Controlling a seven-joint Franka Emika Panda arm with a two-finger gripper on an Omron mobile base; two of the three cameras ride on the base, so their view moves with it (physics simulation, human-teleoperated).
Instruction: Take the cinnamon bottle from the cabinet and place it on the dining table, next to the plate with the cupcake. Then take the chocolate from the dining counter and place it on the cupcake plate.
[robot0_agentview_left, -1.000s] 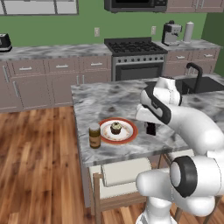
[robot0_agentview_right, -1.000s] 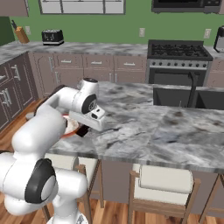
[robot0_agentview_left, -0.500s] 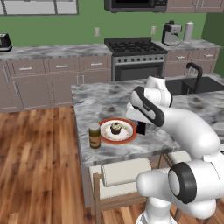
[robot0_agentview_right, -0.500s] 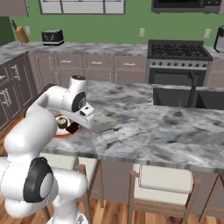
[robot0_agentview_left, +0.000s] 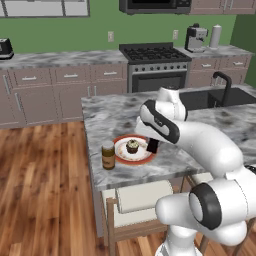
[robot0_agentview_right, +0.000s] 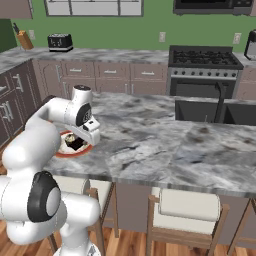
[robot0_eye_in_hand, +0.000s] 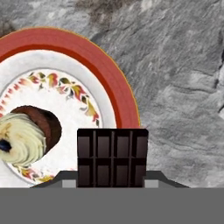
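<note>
Hand view shows the claw (robot0_eye_in_hand: 112, 183) clamped on the chocolate (robot0_eye_in_hand: 112, 156) over the plate (robot0_eye_in_hand: 109, 83) rim; cinnamon bottle (robot0_agentview_left: 108, 155) already stands on the plate's other side, so only release remains.

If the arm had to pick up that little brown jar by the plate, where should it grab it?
Probably from above, with the fingers closing across the round sides just under the lid. The jar stands upright on the table, its top free. The plate lies close on one side, so a side approach looks tighter.
</note>
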